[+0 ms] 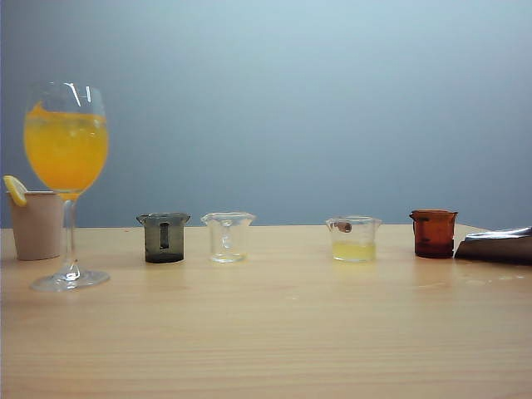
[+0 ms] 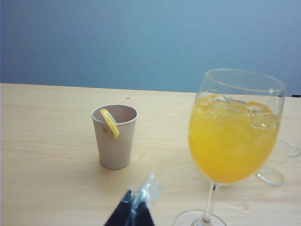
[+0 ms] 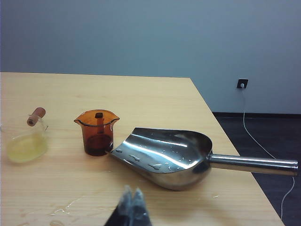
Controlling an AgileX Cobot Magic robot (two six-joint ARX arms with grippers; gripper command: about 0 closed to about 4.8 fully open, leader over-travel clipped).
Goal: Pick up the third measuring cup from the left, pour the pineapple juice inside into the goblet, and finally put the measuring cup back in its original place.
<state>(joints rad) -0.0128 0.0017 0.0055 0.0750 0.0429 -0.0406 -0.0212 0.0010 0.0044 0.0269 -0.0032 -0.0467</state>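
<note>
Left of the goblet (image 1: 66,179), which holds orange drink, you have a beige cup (image 1: 36,224) with a lemon slice. Right of the goblet come a grey cup (image 1: 164,238), a clear cup (image 1: 227,236), then the third cup (image 1: 354,238), an amber cup (image 1: 433,233) and a steel scoop (image 3: 164,156). The third cup is clear, with a brown handle at the rim, holding a little pale juice (image 1: 354,250). Left gripper (image 2: 139,200), near the goblet's foot, looks pinched together; right gripper (image 3: 131,200), near the scoop, is clenched, empty.

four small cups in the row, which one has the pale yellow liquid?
The third measuring cup from the left: clear, brown handle at its rim, pineapple juice in the bottom. The grey, plain clear and amber cups show no yellow.
</note>
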